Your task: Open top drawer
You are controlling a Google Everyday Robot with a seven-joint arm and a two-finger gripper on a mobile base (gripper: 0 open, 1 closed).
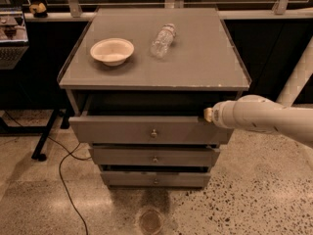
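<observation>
Wide grey wooden top drawer (112, 129) partly out below table (205, 58); gripper (209, 114) on white arm (264, 119) at drawer front's upper right edge, prob. hooked there to pull; grip state cannot be told

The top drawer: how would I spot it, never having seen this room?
Find the grey cabinet carrying a bowl and bottle. The top drawer sits under its top, with the white arm's pincer at its right end. It is wider and taller-fronted than the two below, and partly open.
</observation>
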